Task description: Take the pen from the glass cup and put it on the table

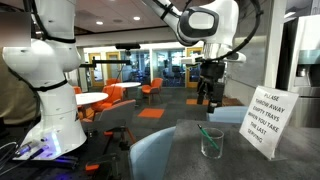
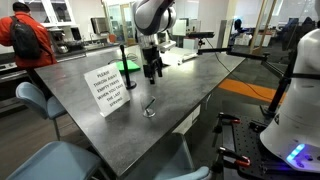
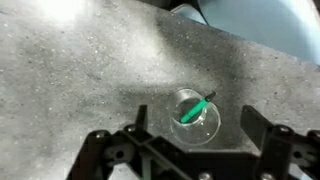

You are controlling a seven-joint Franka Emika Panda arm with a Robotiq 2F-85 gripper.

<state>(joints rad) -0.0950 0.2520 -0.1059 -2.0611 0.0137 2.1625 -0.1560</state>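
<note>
Your jaws hang open above the glass cup [image 3: 209, 124].
The green pen [image 3: 192, 109] leans inside it, near the desk [image 3: 80, 70] edge.

1. In an exterior view, orange chairs [image 1: 125, 93] stood around small white round tables [image 1: 90, 98] at the far side of the room.
2. Behind them ran a glazed wall [image 1: 150, 65] with light wood frames, under a dim ceiling.
3. The grey floor [image 1: 168, 103] carried an orange patch [image 1: 150, 113].
4. A pale blue seat [image 1: 160, 150] filled the foreground.
5. In an exterior view, a light blue chair [image 2: 38, 100] stood at the left, and a nearer blue chair back [image 2: 65, 160] showed at the bottom edge.
6. A person in a red jacket [image 2: 25, 40], wearing a dark backpack, stood at the back near cluttered benches.
7. An orange floor band [image 2: 245, 88] lay at the right.
</note>
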